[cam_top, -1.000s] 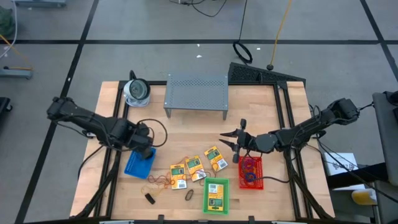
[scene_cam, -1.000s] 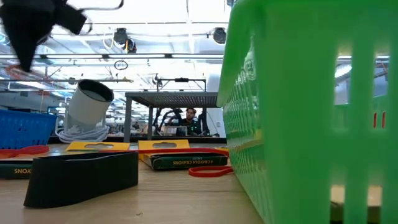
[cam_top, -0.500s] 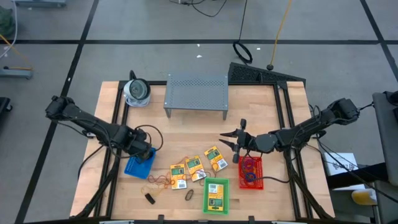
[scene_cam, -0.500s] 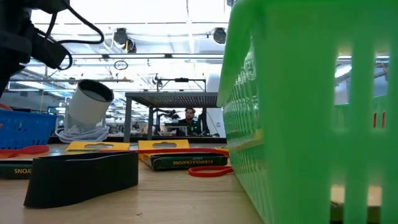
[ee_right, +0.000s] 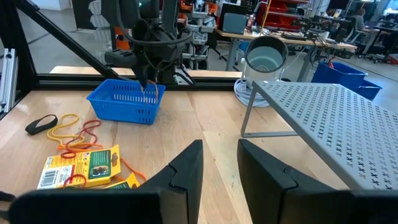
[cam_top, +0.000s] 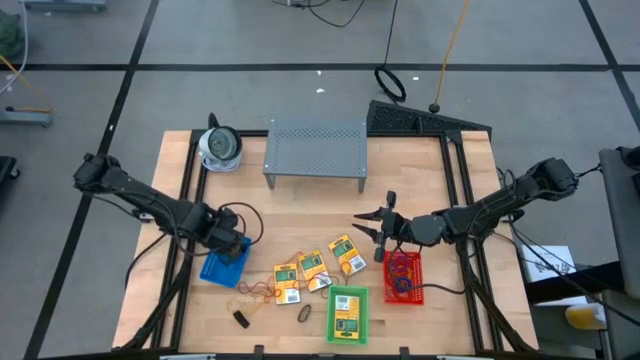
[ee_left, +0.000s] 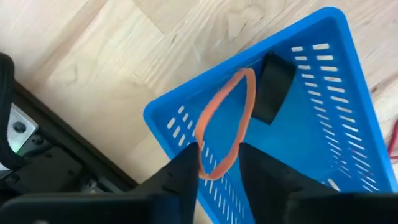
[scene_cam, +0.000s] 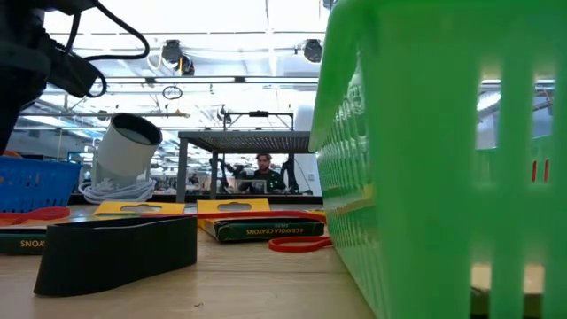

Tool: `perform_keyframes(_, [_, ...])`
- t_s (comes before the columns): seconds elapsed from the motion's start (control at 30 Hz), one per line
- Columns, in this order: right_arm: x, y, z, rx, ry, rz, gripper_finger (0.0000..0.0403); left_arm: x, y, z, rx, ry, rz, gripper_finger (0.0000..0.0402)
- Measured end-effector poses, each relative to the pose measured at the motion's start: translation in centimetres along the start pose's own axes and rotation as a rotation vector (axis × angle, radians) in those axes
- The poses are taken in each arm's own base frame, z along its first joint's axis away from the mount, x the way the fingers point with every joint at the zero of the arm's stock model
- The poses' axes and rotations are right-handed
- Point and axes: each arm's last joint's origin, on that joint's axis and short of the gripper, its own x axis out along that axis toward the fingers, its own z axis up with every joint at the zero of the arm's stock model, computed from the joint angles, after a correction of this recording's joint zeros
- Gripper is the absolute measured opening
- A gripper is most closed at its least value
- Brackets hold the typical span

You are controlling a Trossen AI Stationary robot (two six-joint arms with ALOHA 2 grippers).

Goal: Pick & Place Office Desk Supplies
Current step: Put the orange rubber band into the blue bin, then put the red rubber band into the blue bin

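My left gripper [ee_left: 219, 155] is low over the blue basket [cam_top: 223, 264], its fingers a little apart on either side of the near end of an orange rubber band [ee_left: 227, 124]. The band hangs into the basket beside a black band [ee_left: 272, 87]. My right gripper [cam_top: 368, 228] hangs open and empty above the table next to the red basket [cam_top: 404, 277], which holds rubber bands. Three crayon boxes [cam_top: 312, 268] lie flat on the table. Another lies in the green basket [cam_top: 346, 313]. Loose bands [cam_top: 255, 290], two of them dark, lie near the front edge. My left gripper has the orange band's near end [ee_left: 213, 175] in the gap between its fingertips, which point down into the blue basket. I cannot tell whether either finger touches the band.
A grey perforated shelf [cam_top: 315, 150] stands at the back middle, with a round white-grey object [cam_top: 220, 147] to its left. In the low view the green basket [scene_cam: 425, 159] fills the right side, and a black band [scene_cam: 115, 252] lies in front.
My left gripper has gone down toward the blue basket and a little toward the table's left edge. My right arm has kept still.
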Motion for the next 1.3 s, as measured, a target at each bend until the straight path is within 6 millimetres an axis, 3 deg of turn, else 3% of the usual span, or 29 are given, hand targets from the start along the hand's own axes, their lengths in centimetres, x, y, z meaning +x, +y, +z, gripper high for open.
perform_keyframes(0.3, [0.0, 0.0, 0.0, 0.0, 0.0, 0.0, 0.0089, -0.7, -1.0, 0.2, 0.011, 0.017, -0.105, 0.016])
perform_keyframes(0.8, [0.0, 0.0, 0.0, 0.0, 0.0, 0.004, 0.0089, -6.3, -3.1, 0.1, 0.088, -0.089, -0.282, 0.0161])
perform_keyframes(0.93, [0.0, 0.0, 0.0, 0.0, 0.0, 0.004, 0.0089, -8.3, -3.9, 0.1, 0.169, -0.223, -0.344, 0.0161])
perform_keyframes(1.17, [0.0, 0.0, 0.2, 0.036, -0.021, 0.005, 0.0089, -11.1, -7.1, 0.6, 0.442, -0.655, -0.576, 0.0161])
perform_keyframes(1.3, [0.0, 0.0, 0.4, 0.068, -0.039, 0.007, 0.0089, -12.0, -8.0, 1.1, 0.542, -0.746, -0.658, 0.0161])
